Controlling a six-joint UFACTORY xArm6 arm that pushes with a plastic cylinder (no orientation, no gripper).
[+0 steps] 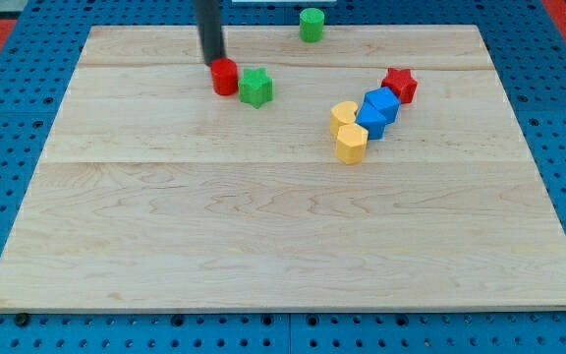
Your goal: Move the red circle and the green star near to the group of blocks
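Observation:
The red circle (225, 77) lies at the view's upper left of the wooden board (263, 226). The green star (255, 88) sits just to its right, touching or nearly touching it. My tip (212, 61) is at the red circle's upper left edge, against it. The group lies to the right: a red star (399, 85), two blue blocks (382, 102) (371, 122), a yellow heart (343, 116) and a yellow hexagon-like block (351, 144), packed close together.
A green cylinder (311, 24) stands at the board's top edge, apart from the rest. The board lies on a blue pegboard surface (8, 147).

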